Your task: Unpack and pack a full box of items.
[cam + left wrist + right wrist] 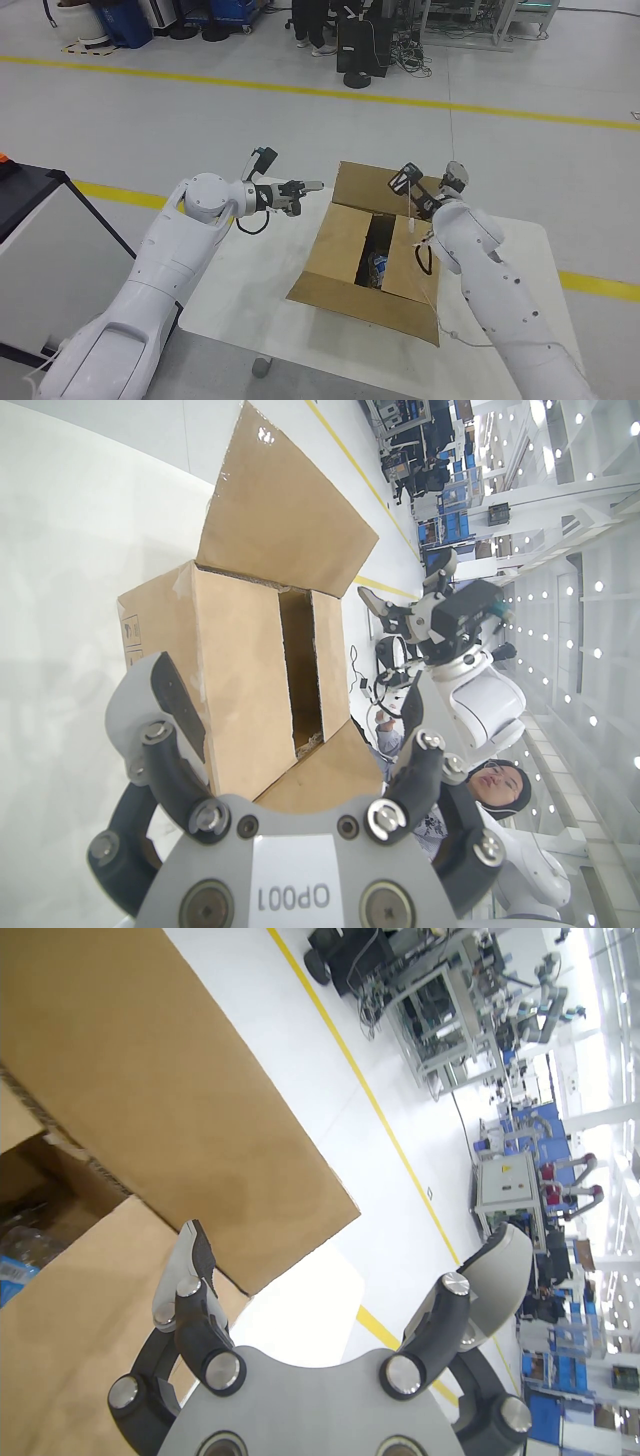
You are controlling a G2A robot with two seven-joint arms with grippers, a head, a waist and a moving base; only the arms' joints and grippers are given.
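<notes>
Box (340, 245) sits between both grippers, its flaps (405, 265) only partly parted. Left gripper (308, 187) and right gripper (430, 178) hover wide open, empty. Unpacking looks barely begun; next likely means spreading the flaps.

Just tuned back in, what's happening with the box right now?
The cardboard box sits on the white table. Its far flap is raised and its two side flaps lie nearly shut, leaving a gap that shows items inside. Neither arm holds anything. The left gripper hovers beside the box's left side with its fingers open, and the right gripper is at the far right corner, also open. Unpacking seems not yet begun.
</notes>
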